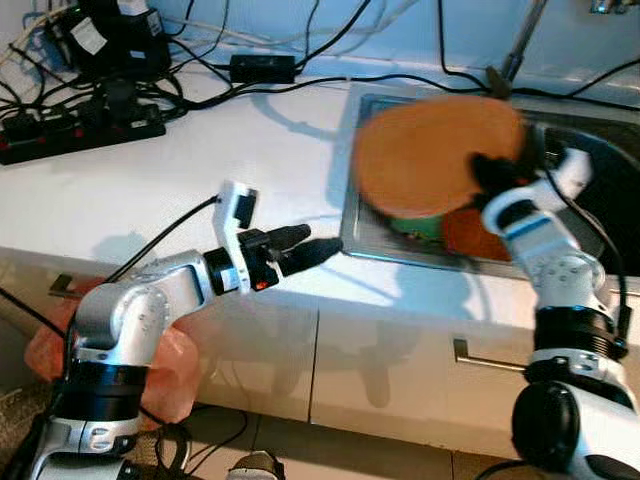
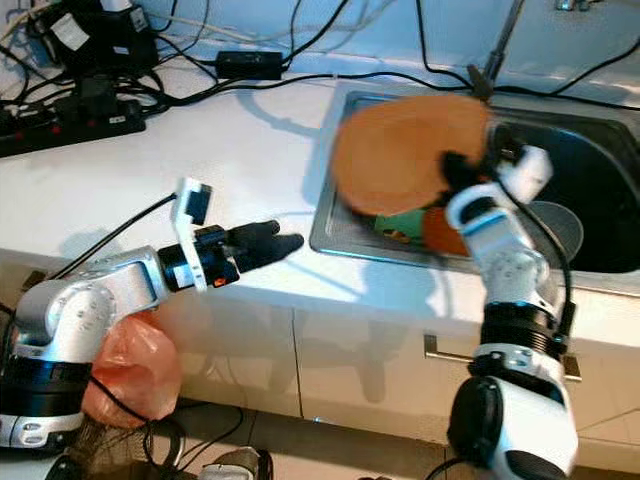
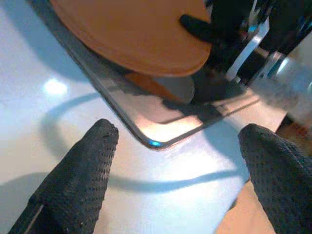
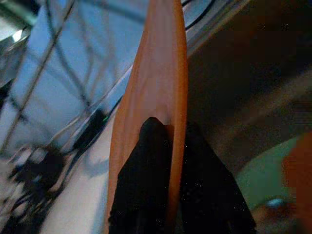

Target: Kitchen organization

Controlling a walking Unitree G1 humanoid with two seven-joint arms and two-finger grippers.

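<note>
My right gripper is shut on the rim of a large orange plate, holding it raised and blurred above the left part of the steel sink. The right wrist view sees the orange plate edge-on, pinched between the two black fingers. Under it in the sink lie a green dish and another orange dish. My left gripper hovers open over the white counter just left of the sink's front corner; its fingers hold nothing.
Power strips, an adapter and tangled black cables lie along the back of the counter. A tap stem rises behind the sink. Cabinet doors with a handle are below, and an orange bag lies on the floor.
</note>
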